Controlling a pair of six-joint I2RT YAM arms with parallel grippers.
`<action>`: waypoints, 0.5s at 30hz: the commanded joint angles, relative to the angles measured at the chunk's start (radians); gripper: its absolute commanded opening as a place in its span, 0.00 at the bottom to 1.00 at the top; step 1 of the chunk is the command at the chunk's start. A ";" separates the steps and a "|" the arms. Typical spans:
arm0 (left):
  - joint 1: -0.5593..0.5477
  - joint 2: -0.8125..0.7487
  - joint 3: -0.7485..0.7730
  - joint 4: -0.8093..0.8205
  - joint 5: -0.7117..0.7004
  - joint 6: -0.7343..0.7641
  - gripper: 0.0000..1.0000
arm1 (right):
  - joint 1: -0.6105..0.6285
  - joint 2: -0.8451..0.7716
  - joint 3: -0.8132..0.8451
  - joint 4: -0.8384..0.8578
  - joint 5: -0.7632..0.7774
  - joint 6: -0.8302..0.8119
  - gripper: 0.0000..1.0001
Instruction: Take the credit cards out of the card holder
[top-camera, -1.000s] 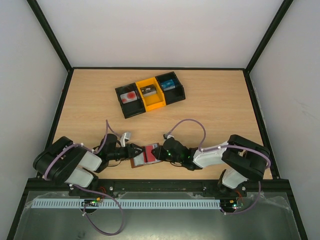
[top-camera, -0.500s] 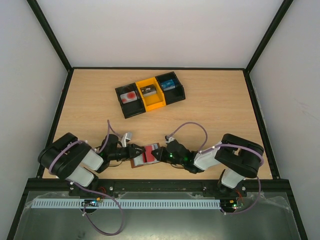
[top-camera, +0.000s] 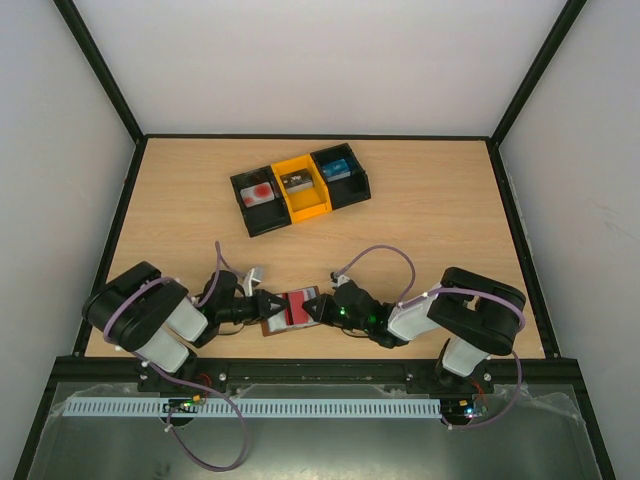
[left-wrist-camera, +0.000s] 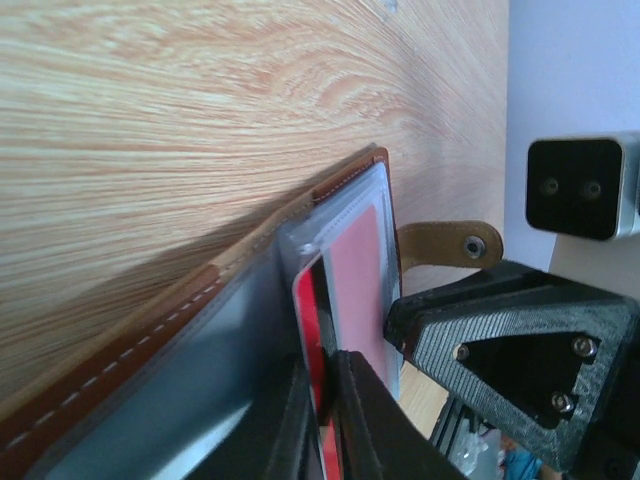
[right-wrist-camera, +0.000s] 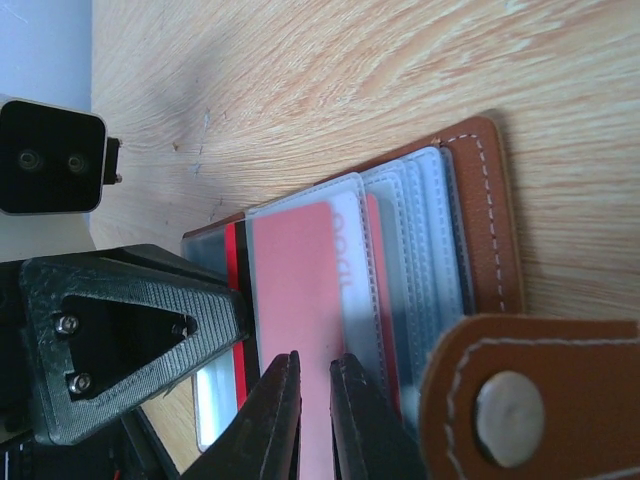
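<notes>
The brown card holder (top-camera: 273, 325) lies open near the table's front edge, between my two grippers. A red credit card (top-camera: 295, 308) sits in its clear inner pockets. In the left wrist view, the left gripper (left-wrist-camera: 322, 360) is shut on the edge of the red card (left-wrist-camera: 308, 310), which sticks out of a pocket of the card holder (left-wrist-camera: 120, 365). In the right wrist view, my right gripper (right-wrist-camera: 312, 360) is resting on the clear pocket leaf over the pink card (right-wrist-camera: 295, 270), with the holder's snap tab (right-wrist-camera: 520, 400) beside it. From above, the left gripper (top-camera: 265, 305) and right gripper (top-camera: 312, 310) face each other.
A three-part tray (top-camera: 269, 222), black with a yellow middle, stands at the back centre. A whitish card with a red mark (top-camera: 260, 192) lies in its left part, and other small items lie in the other two. Both arms' cables loop above the table.
The left gripper has closed onto the red card's edge. The right jaws have narrowed over the pocket leaf. Both arms have leaned in slightly toward the holder.
</notes>
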 joint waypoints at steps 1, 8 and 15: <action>0.006 -0.028 -0.013 -0.015 -0.009 0.027 0.08 | 0.013 0.026 -0.031 -0.088 0.016 0.011 0.11; 0.032 -0.107 -0.016 -0.116 -0.026 0.049 0.03 | 0.013 0.030 -0.030 -0.098 0.027 0.007 0.11; 0.097 -0.248 -0.011 -0.302 -0.034 0.095 0.03 | 0.012 0.019 -0.025 -0.119 0.038 0.003 0.11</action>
